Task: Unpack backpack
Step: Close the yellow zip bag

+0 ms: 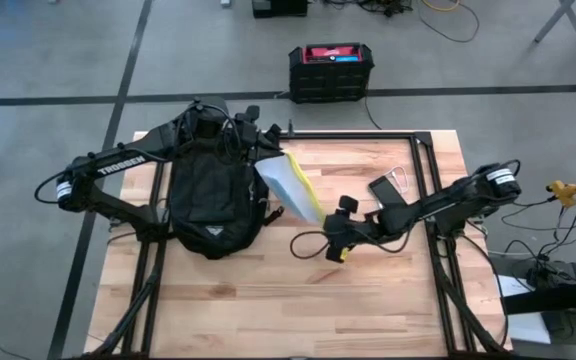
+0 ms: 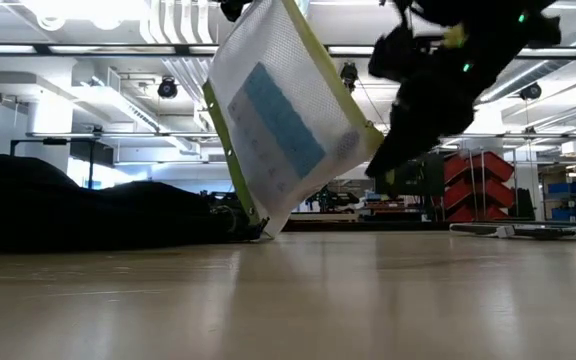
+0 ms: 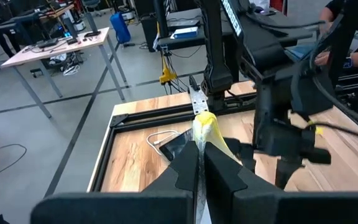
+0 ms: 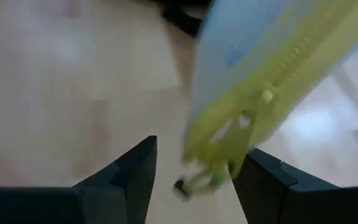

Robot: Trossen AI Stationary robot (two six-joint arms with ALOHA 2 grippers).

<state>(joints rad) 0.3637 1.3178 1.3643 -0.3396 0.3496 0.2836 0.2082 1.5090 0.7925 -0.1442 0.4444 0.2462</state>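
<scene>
Near the far left corner of the desk [image 1: 388,300] lies the backpack [image 1: 208,195], flat on the wood with its rounded end toward the near edge, and beside its right flank I hold a white mesh pouch with a yellow-green zip [image 1: 290,185] up off the surface. My left gripper [image 3: 201,171] is closed on the pouch's upper edge, the fingers pinching it between them, so the pouch hangs tilted with its lower corner down by the backpack; I judge this keeps it clear of the bag's opening while it is passed across. My right gripper [image 4: 194,168] sits near the middle of the desk with its fingers spread wide, holding nothing, and the zip end of the pouch hangs just above the gap, seemingly placed to take over the hold. Toward the far right, a dark phone-like slab [image 1: 383,187] rests on the desk.
</scene>
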